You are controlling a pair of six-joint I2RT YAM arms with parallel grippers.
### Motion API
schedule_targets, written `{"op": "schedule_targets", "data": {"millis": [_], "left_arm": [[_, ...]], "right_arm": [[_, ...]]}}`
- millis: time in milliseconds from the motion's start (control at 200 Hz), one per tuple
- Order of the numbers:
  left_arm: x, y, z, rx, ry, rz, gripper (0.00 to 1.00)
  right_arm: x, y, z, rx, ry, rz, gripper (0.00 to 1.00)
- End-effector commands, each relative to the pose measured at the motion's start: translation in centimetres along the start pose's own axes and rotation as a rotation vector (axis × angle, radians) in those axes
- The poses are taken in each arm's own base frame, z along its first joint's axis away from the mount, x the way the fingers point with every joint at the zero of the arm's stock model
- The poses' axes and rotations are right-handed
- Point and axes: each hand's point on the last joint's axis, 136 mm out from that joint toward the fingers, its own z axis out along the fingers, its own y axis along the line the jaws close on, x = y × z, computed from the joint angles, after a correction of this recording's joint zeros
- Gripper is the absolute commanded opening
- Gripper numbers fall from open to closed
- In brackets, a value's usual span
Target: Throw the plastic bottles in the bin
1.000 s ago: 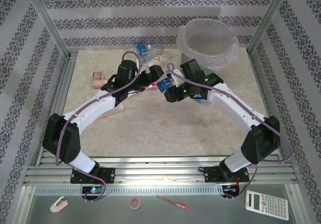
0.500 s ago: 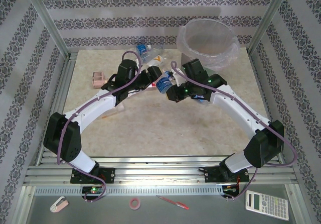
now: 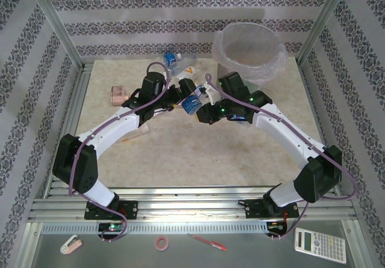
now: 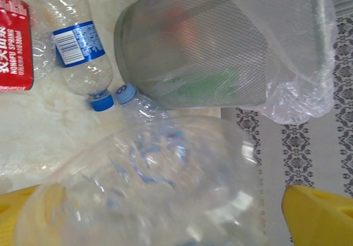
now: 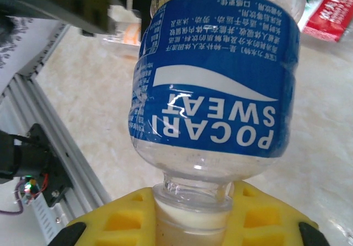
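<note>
A clear plastic bottle with a blue POCARI SWEAT label [image 5: 215,86] [image 3: 192,104] hangs above the table [image 3: 180,154] between both grippers. My right gripper [image 5: 193,218] is shut on its white-capped neck. The bottle's clear base [image 4: 165,174] sits between the spread yellow fingers [image 4: 320,213] of my left gripper [image 4: 160,213], with a gap beside that finger. The bin [image 3: 249,51], a grey bucket with a clear bag, stands at the back right and shows close in the left wrist view [image 4: 220,47]. More bottles lie near it: a blue-labelled one [image 4: 77,47], another blue-capped one [image 4: 126,94], a red-labelled one [image 4: 14,42].
A pinkish boxy object [image 3: 117,95] lies at the table's left. Two bottles [image 3: 174,59] rest by the back wall, left of the bin. Metal frame posts [image 3: 57,24] and patterned walls close in the table. The two arms nearly meet at mid-table.
The right arm has swung left and its gripper has closed in on the bottle's neck. The bottle between the grippers has shifted slightly left.
</note>
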Motion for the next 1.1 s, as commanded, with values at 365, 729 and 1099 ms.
{"op": "schedule_targets", "data": {"millis": [365, 729, 1099], "left_arm": [[-1.8, -0.5, -0.2, 0.005, -0.037, -0.009, 0.78], [-1.9, -2.6, -0.7, 0.087, -0.037, 0.072, 0.47], [0.3, -5.0, -0.6, 0.199, 0.063, 0.173, 0.45]], "right_arm": [[-0.2, 1.8, -0.5, -0.086, -0.028, -0.032, 0.05], [-0.6, 1.9, -0.5, -0.13, -0.034, -0.005, 0.42], [-2.0, 1.8, -1.4, -0.168, -0.066, 0.001, 0.7]]}}
